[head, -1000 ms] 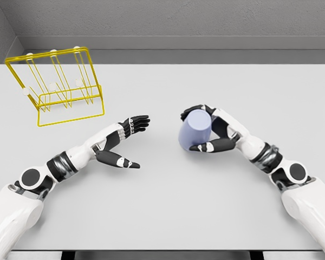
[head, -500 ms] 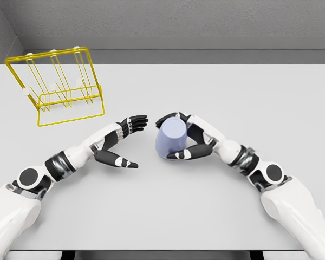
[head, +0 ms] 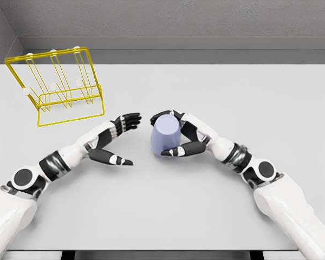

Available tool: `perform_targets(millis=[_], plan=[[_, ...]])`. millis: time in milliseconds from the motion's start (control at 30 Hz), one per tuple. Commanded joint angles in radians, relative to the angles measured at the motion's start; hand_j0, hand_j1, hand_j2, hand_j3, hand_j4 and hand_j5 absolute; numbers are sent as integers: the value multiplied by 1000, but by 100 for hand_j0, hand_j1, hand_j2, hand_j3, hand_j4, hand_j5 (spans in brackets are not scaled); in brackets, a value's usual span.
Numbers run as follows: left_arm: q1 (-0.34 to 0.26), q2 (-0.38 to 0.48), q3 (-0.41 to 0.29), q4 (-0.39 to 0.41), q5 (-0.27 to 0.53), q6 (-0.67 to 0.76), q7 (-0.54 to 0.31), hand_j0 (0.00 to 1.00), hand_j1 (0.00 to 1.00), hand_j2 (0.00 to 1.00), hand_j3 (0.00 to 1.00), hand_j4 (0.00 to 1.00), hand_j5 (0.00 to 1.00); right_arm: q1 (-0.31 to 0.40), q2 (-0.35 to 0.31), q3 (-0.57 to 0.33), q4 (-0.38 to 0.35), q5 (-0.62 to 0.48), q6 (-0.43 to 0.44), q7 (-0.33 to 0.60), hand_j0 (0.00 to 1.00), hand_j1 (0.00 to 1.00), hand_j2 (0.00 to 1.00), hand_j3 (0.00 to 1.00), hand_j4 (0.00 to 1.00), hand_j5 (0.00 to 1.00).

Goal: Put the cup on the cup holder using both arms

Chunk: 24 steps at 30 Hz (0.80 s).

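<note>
While gripped: pale blue cylindrical cup point(head: 166, 136) stands upright mid-table, axis vertical.
Right hand point(head: 180, 135): fingers curled round cup.
Left hand point(head: 112, 142): fingers spread, empty, just left.
Yellow wire cup holder point(head: 56, 86): far left, bare grey table point(head: 233, 86) around.

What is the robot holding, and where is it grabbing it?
The right hand holds the blue cup around its side, fingers behind and thumb in front. The left hand is open, holding nothing.

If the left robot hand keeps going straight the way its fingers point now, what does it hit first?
Possibly the right robot hand's fingers: the open left robot hand points mostly right, and that line seems to meet them around the cup, across a small gap. Depth is unclear, so I can't tell if it would really touch them.
</note>
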<state>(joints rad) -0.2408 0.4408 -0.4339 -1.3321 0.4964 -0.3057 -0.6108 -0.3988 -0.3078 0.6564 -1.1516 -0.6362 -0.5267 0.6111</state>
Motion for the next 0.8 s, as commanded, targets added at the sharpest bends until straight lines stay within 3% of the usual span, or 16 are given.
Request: perform_targets(millis=[0,300,367,767], plan=[[0,1,7,1,5,-1,0,100,100,100,100,100,100,0,10,3,21,-7,1,0,75,75,75,75,75,75],[2,3,7,-2,5,0,0,100,100,100,100,100,100,-8,12,8,49,-5,1,0,88,88,88,88,88,88],[2,3,7,-4,5,0,0,100,100,100,100,100,100,-9,16,6,50,44,-1,0,99,99,99,99,99,99],[2,4,7,-2,5,0,0,100,100,100,100,100,100,-23,-8,-3,47,67,-12,0,100,100,100,100,100,100]])
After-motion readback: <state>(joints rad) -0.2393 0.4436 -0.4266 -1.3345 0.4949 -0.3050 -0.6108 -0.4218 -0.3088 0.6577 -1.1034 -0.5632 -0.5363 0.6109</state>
